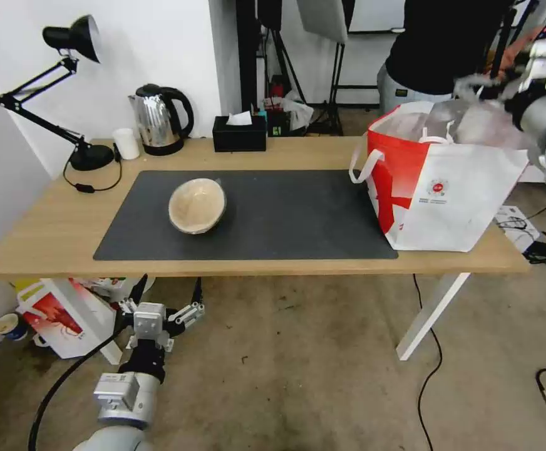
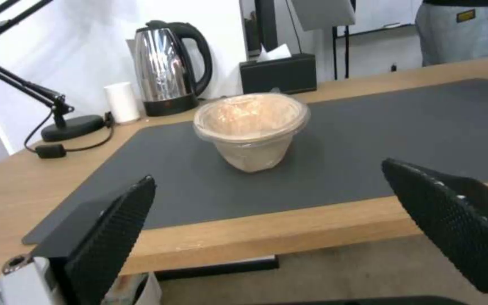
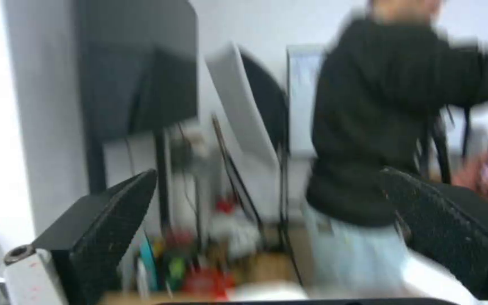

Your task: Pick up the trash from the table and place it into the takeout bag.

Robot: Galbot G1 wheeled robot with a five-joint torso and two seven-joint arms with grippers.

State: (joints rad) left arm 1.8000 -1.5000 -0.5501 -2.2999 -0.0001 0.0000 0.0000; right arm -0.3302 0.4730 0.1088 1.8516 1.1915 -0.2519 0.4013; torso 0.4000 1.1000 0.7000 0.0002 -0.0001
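Both of my claws are spread wide and grasp nothing. Left gripper [image 1: 168, 289] hangs in front of the table [image 1: 47, 232], a little above the height of its light wood top, its black textured fingers [image 2: 111, 237] parted and pointing at the tan paper bowl [image 1: 197, 205]. That bowl sits on the dark grey mat [image 1: 285, 213], left of the middle, covered with a clear lid (through my left wrist camera it stands upright, well apart from my fingers).

My right gripper [image 3: 278, 237] is raised high on the right, up beside the takeout bag [image 1: 442, 188]; its fingers [image 3: 114, 220] stand far apart with only blurred room between them. The bag stands on the table's right end, partly on the mat, white with red panels and white loop handles, its mouth open. A small round red logo is printed on its white face; the lines of writing beneath are too small for me to read.

Along the back edge stand a black desk lamp [image 1: 66, 94], a small white cup [image 1: 126, 143], a steel kettle [image 1: 159, 119] and a black tissue box [image 1: 239, 133].
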